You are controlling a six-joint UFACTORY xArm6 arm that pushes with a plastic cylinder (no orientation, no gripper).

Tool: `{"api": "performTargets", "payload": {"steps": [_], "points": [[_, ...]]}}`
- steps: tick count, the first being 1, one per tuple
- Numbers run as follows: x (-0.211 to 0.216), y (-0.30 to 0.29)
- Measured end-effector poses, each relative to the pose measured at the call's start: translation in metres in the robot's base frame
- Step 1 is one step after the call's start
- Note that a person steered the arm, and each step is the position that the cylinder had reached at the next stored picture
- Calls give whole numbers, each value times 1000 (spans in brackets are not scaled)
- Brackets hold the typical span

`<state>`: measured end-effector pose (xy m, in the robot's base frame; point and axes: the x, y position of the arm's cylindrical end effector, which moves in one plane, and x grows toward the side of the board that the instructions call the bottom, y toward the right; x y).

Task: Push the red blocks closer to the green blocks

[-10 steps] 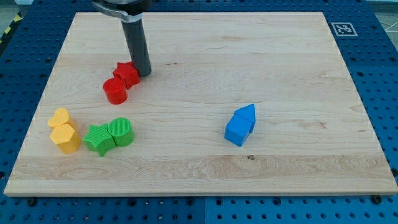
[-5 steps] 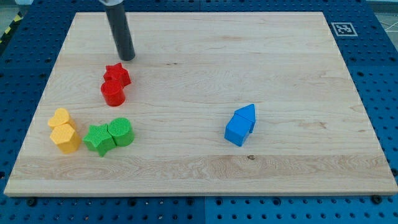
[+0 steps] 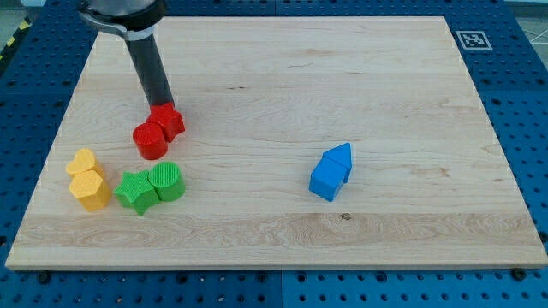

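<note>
Two red blocks sat touching on the worktop [image 3: 282, 60] in the view's left half: a red star [image 3: 169, 121] and, just below-left of it, a red cylinder [image 3: 150, 141]. My tip [image 3: 160, 104] stood against the star's upper edge, on the side away from the green blocks. The rod leaned slightly, its upper end nearer the view's top left, where the arm's dark body cut off at the frame. This rig carries no claw, so nothing was held; the rod only pressed against the star.

Below the red pair, a narrow strip of bare wood separated the red cylinder from the green cylinder [image 3: 167, 181], which touched a green star [image 3: 136, 191] on its left. Just left of those stood a yellow heart [image 3: 83, 162] and a yellow block [image 3: 91, 190], close to the worktop's left edge. Well apart, toward the view's right, two blue blocks [image 3: 330, 172] huddled together, their shapes hard to settle. Wide open wood stretched across the top and right of the worktop.
</note>
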<state>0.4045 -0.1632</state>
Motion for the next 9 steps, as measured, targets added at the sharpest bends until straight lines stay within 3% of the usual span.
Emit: {"api": "performTargets", "payload": {"steps": [3, 6, 9], "points": [[-21, 1], [29, 17], [44, 16]]}}
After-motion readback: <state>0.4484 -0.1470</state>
